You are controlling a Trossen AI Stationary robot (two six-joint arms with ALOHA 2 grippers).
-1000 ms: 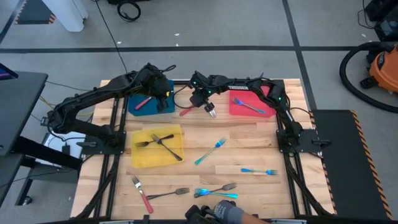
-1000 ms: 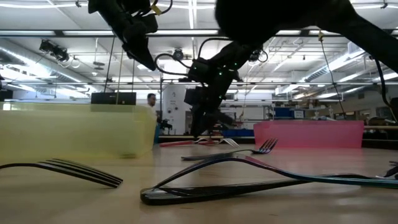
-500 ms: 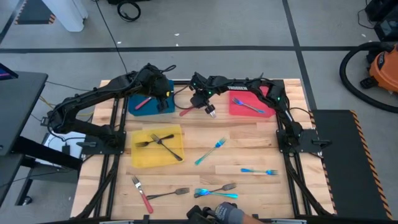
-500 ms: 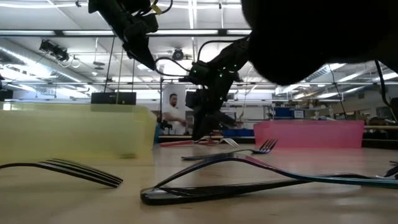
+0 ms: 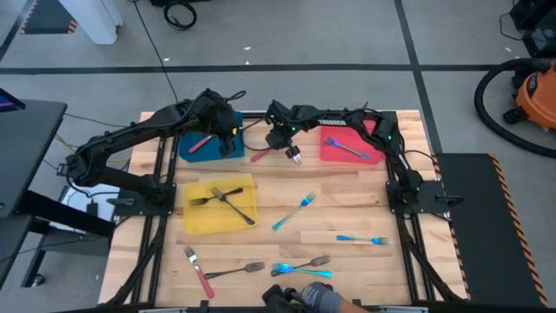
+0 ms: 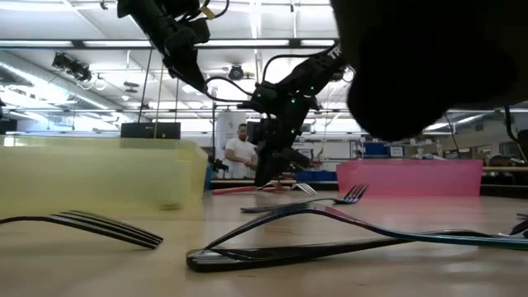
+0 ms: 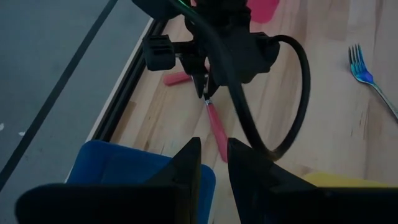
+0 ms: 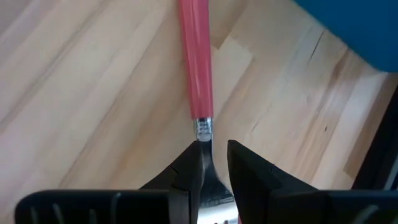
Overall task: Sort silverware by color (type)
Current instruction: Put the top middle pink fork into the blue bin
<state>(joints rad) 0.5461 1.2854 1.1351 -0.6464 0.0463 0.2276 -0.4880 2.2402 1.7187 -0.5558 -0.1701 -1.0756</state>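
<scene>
Wooden table at the near edge carries unsorted silverware, loose forks waiting their turn. Farther back, the right hand holds its part-open fingers around the silver neck of a red-handled fork beside the blue tray, likely to sort it. Left hand, narrow and empty, hovers over that tray.

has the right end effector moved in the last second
No. In the high view the right end effector sits at the same spot between the blue tray and red tray, at the red-handled fork.

Open industrial lab hall — ceiling strip lights; grey concrete floor; shop vacuum
</scene>
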